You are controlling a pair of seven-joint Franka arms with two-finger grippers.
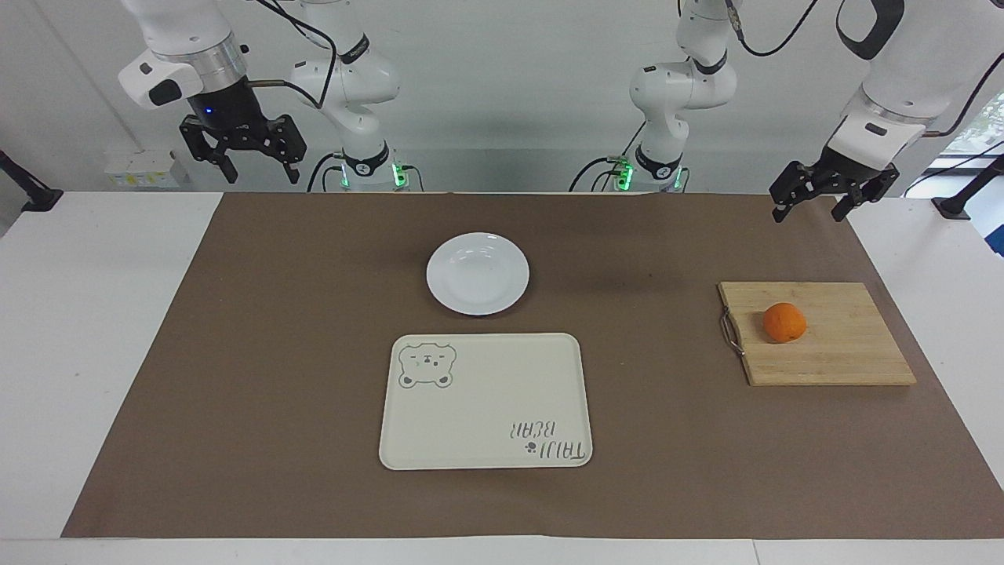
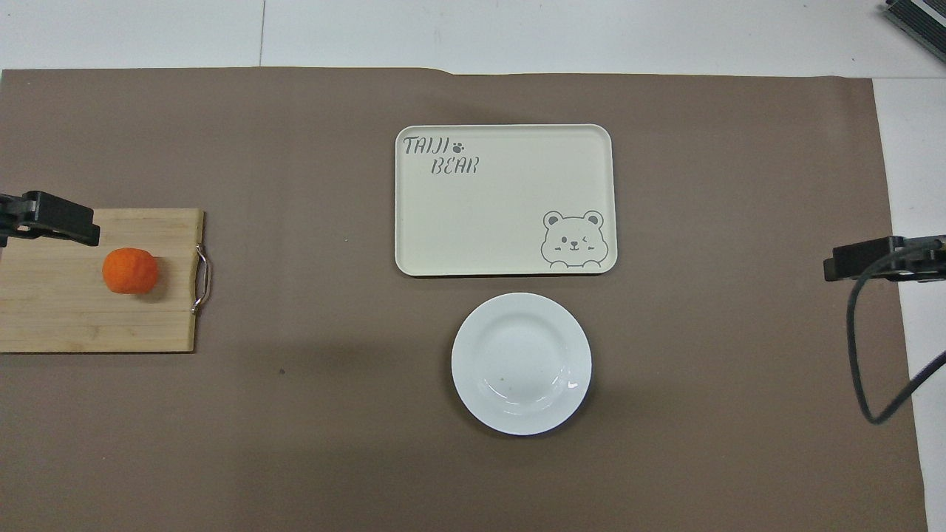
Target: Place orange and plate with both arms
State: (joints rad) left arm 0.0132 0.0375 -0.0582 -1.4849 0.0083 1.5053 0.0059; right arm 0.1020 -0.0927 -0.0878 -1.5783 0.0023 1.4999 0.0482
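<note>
Orange (image 1: 784,322) on cutting board (image 1: 847,357); plate (image 1: 478,274) beside tray (image 1: 485,401).

The left gripper (image 1: 816,205) hangs raised at its own end of the table, fingers spread apart and pointing down. The right gripper (image 1: 256,167) hangs likewise at its end, fingers apparently just as wide, holding nothing.
</note>
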